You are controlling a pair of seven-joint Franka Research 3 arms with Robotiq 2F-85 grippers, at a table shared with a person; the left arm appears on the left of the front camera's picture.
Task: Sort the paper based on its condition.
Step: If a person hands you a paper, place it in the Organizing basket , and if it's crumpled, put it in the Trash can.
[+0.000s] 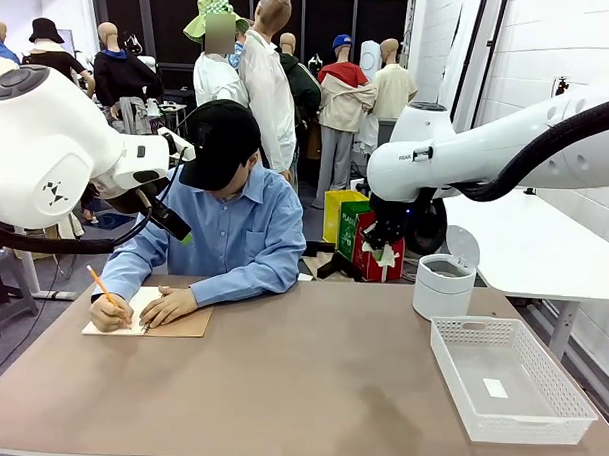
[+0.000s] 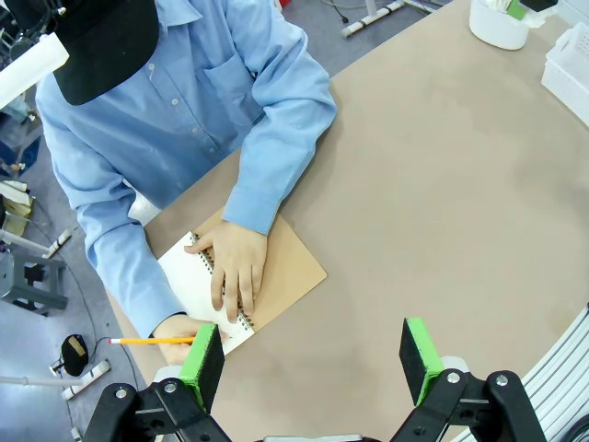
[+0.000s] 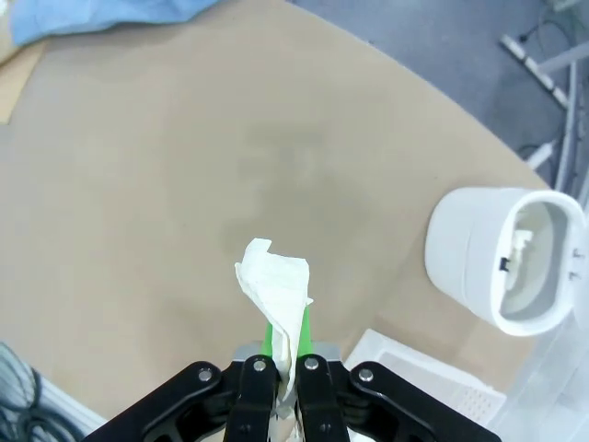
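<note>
A crumpled white paper (image 3: pixel 276 285) sticks up between the fingers of my right gripper (image 3: pixel 287 343), which is shut on it. In the front view that right gripper (image 1: pixel 384 243) hangs high above the table's far right, with the paper wad (image 1: pixel 388 257) at its tips. My left gripper (image 2: pixel 311 364) stands open with nothing between its green pads (image 2: pixel 202 364), raised over the table near the person. In the front view the left gripper (image 1: pixel 176 227) sits at the left beside the person's head.
The person across the table writes with a pencil (image 1: pixel 103 285) in a spiral notebook (image 1: pixel 176 324), one hand (image 2: pixel 237 267) flat on it. A white lidded bin (image 1: pixel 444 285) stands open at the far right. A white mesh basket (image 1: pixel 569 397) sits near the front right.
</note>
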